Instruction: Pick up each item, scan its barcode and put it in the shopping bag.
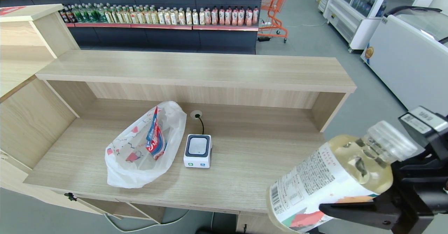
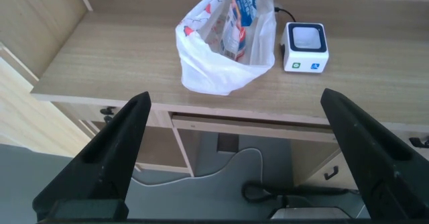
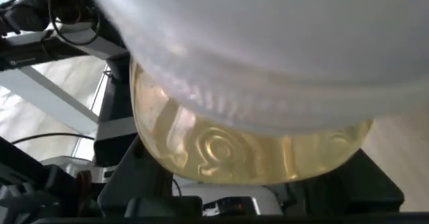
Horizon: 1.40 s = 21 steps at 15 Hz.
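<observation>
The right pincer (image 1: pixel 381 181) grips a bottle (image 1: pixel 329 178) of pale yellow drink, tilted in the air off the bench's (image 1: pixel 252 164) front right corner. The left pincer (image 2: pixel 236 106) hangs wide open off the front edge. A plastic bag (image 1: pixel 140 150) lies towards the front left, with a scanner (image 1: pixel 198 150) just beside it.

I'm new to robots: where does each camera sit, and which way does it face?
Head view: on the head, facing forward and down at the counter, bag and scanner; right fingers hold a bottle.
Left wrist view: on the left wrist, facing the counter between open left fingers.
Right wrist view: on the right wrist, close against the bottle.
Shared: head and left wrist both show bag and scanner.
</observation>
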{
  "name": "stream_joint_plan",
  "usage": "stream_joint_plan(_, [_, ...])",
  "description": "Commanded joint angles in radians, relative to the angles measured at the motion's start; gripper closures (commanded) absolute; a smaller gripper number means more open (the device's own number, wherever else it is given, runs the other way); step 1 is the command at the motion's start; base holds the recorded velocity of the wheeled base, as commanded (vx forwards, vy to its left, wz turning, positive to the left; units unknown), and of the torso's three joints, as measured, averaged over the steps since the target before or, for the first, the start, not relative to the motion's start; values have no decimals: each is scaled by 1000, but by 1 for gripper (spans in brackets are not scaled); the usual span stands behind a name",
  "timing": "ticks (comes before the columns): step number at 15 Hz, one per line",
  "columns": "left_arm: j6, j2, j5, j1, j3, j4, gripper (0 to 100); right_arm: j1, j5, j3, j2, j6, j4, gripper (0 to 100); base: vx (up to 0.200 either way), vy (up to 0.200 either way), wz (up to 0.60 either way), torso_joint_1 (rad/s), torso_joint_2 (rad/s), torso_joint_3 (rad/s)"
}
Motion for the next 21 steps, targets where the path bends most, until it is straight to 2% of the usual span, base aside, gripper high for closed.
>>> stream_joint_plan(1, [0, 0, 0, 0, 0, 0, 0, -13, 41, -6, 29, -37, -77, 100, 0, 0, 0, 0, 0, 0])
stream_joint_plan(3, [0, 0, 0, 0, 0, 0, 0, -13, 89, 10, 57, -82, -192, 100, 0, 0, 0, 0, 0, 0])
stream_joint_plan(6, [0, 2, 0, 0, 0, 0, 0, -51, 230, 45, 92, -182, -339, 100, 0, 0, 0, 0, 0, 0])
stream_joint_plan(8, [0, 2, 0, 0, 0, 0, 0, -70, 270, 62, 132, -195, -442, 100, 0, 0, 0, 0, 0, 0])
stream_joint_plan(11, [0, 0, 0, 0, 0, 0, 0, -111, 328, 106, 233, -203, -695, 100, 0, 0, 0, 0, 0, 0])
stream_joint_plan(12, [0, 0, 0, 0, 0, 0, 0, -111, 328, 106, 233, -203, -695, 100, 0, 0, 0, 0, 0, 0])
stream_joint_plan(13, [0, 2, 0, 0, 0, 0, 0, -133, 372, 103, 288, -205, -810, 100, 0, 0, 0, 0, 0, 0])
stream_joint_plan(14, [0, 2, 0, 0, 0, 0, 0, -131, 405, 105, 310, -205, -868, 100, 0, 0, 0, 0, 0, 0])
stream_joint_plan(21, [0, 0, 0, 0, 0, 0, 0, -113, 497, 53, 357, -275, -881, 100, 0, 0, 0, 0, 0, 0])
